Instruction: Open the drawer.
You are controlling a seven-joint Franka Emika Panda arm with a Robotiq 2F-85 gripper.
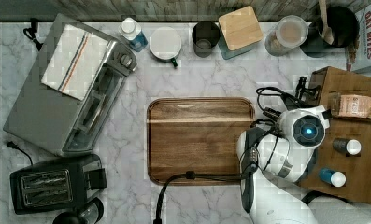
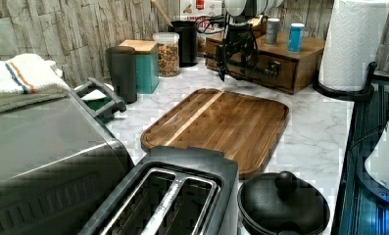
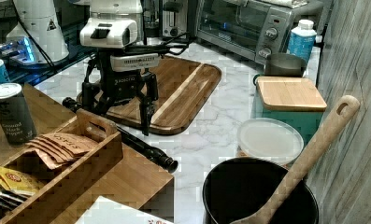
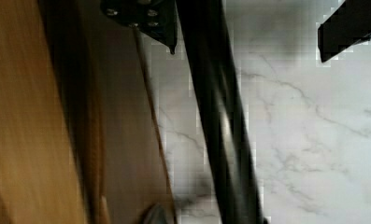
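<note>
Straddling the handle [image 4: 220,130] of the drawer [image 2: 260,66], the gripper [image 3: 122,109] hangs over the cabinet's front with its fingers [image 3: 146,114] spread, one on each side of the long black bar and not yet pressed onto it. The wrist view shows one fingertip between the bar and the wooden front and the other out over the marble table [image 1: 127,154], well clear of the bar. The drawer sits in the wooden cabinet [image 2: 304,68] at the top view's right edge, just beyond the wooden tray [image 1: 199,140], and it looks shut or nearly so, its front close against the cabinet. From here, the likely trouble is in the closing and the pull. If the fingers shut too high or too low they may only graze the round bar and slide off once the arm draws back. Since the bar is smooth metal, a light squeeze could slip as well. A pull that is not square to the drawer front could jam the drawer in its runners, or drag the whole cabinet across the table, upsetting the two small cans [image 1: 349,146] standing on top. The tray lies near behind the arm, so the drawer's travel may be short.
</note>
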